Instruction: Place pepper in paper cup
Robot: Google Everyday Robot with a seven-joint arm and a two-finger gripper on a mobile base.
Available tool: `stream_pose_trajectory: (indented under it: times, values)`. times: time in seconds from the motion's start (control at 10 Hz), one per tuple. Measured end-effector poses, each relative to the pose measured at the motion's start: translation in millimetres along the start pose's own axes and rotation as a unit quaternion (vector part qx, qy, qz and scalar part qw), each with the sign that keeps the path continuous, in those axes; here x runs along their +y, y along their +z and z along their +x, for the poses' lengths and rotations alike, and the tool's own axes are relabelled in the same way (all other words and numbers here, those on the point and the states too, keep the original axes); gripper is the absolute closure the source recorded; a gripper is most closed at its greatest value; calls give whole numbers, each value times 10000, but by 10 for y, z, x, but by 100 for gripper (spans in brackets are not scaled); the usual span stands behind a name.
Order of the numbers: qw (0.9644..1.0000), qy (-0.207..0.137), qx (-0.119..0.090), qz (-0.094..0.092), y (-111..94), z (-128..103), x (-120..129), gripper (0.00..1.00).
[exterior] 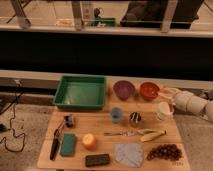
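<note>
Gripper (166,93) closed, reaching in from the right, just beside the orange bowl (149,90). Paper cup (163,112) stands upright directly below the gripper. Pepper (171,106): small red-orange spot at the cup's right rim, just under the gripper; whether it is gripped, cannot tell.

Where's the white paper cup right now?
The white paper cup sits far right, in front of the round orange bowl, with the gripper close beside it.

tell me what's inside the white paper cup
Of the paper cup only the pale rim and outer wall show; its inside is hidden. The shut gripper hangs close above it.
</note>
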Motion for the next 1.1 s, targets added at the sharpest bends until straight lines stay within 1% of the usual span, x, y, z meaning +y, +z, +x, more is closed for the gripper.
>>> stream_pose_trajectory:
  times: [0.6,0.9,1.1]
  values:
    - [10000,1,2,-5,1,3,4,93]
    - [10000,9,39,-61,16,25,42,93]
    - [10000,7,39,-59,15,23,40,93]
